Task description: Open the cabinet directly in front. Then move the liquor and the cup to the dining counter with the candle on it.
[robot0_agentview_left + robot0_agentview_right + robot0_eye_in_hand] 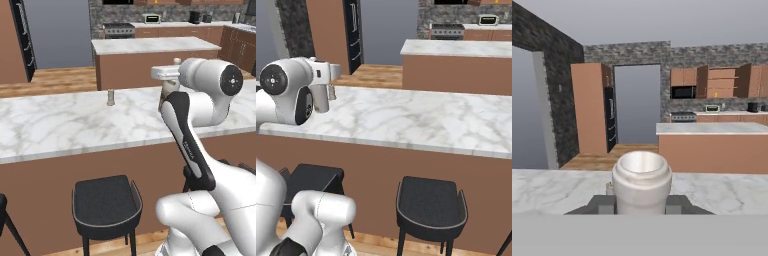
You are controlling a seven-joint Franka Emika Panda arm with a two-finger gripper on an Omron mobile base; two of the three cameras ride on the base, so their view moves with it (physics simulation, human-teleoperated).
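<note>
Closest to the robot are a few dark stools (105,202) tucked up against the brown wood base of the long white marble table (50,125).

Over that table the gripper (639,204) is pinching the liquor bottle (642,175). In the hand view the two fingers (602,204) sit on either side of the pale neck, and you're looking right at the open mouth of the bottle. From the left base view the bottle top pokes up above the white hand, and a bit of beige body shows below it. The arm hides the bottom, so I can't tell if it's touching the marble or hanging just above.

A little further along the same table, off to the left in the left base view, the candle (110,97) stands upright on the marble. It's apart from the bottle.

Past the table there's a strip of wood floor, then the smaller marble-topped island (150,46).

Way at the back, against the stone wall, is the stove (118,30). In the hand view you can see the brown wall cabinet (722,82) with both doors swung open. What's on its shelf is too tiny to make out.
</note>
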